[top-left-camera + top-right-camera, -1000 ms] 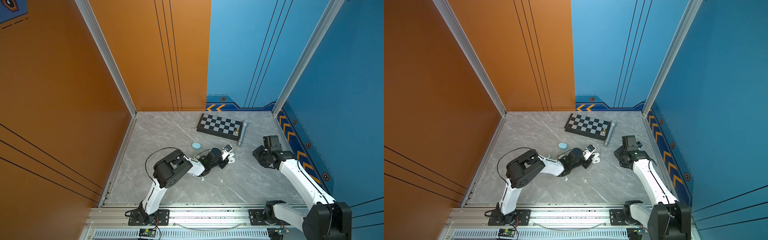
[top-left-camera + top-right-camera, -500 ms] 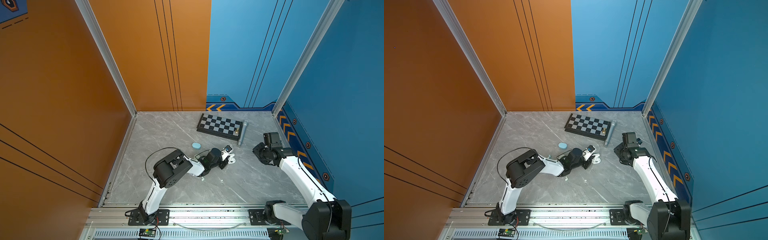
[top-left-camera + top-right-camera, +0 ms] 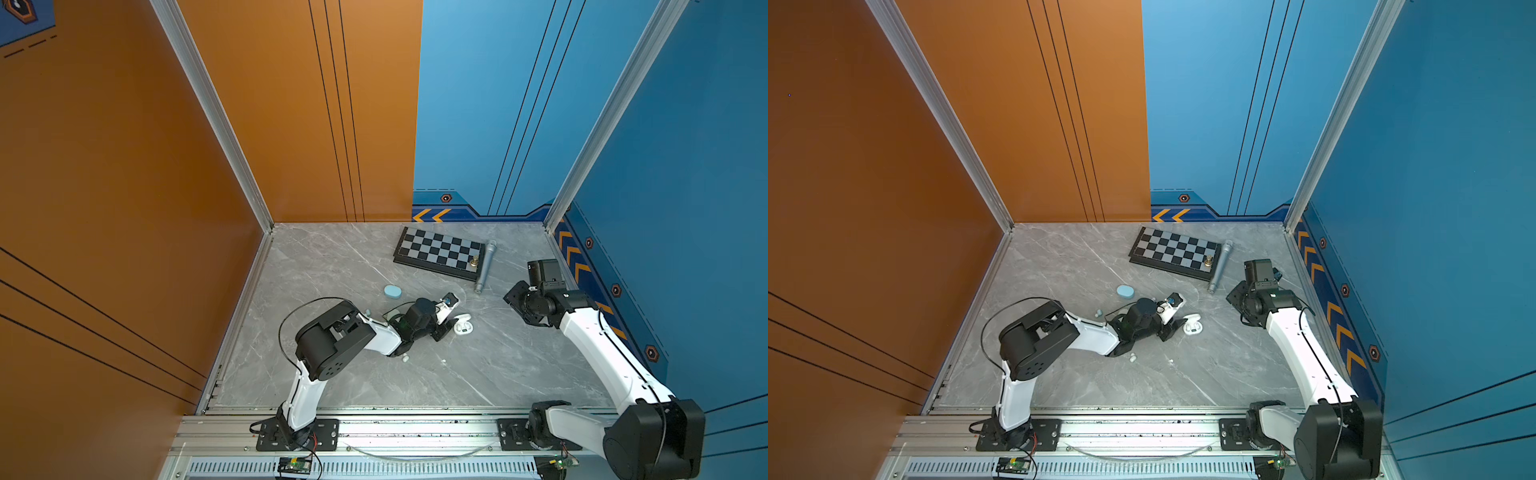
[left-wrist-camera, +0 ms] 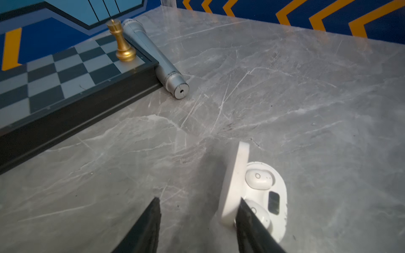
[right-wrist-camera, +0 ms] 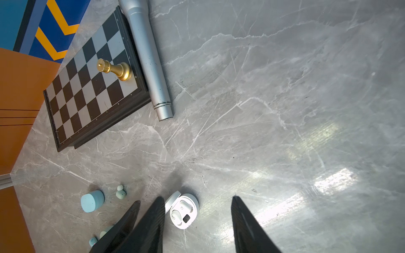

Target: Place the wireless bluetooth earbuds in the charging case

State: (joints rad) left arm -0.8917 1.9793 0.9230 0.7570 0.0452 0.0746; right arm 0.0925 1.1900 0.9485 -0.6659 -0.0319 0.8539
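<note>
Your left gripper (image 4: 198, 199) parted, empty, opening and drawing back from open charging case (image 4: 260, 196); white earbuds (image 4: 259, 179) seated; right gripper (image 5: 197, 197) parted, empty, clear.

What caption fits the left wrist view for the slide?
Open left tool at open white charging case; two white earbuds seated.

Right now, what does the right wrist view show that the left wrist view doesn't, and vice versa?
Only the right wrist view: the light blue case, loose light blue earbuds near it, the orange wall, the open right gripper. Only the left wrist view: the holed end face of the silver cylinder, and both jaws of the open left gripper, one close beside the raised lid of the white charging case. Both: that case, open with two white earbuds seated, the chessboard, gold chess piece and that cylinder.
</note>
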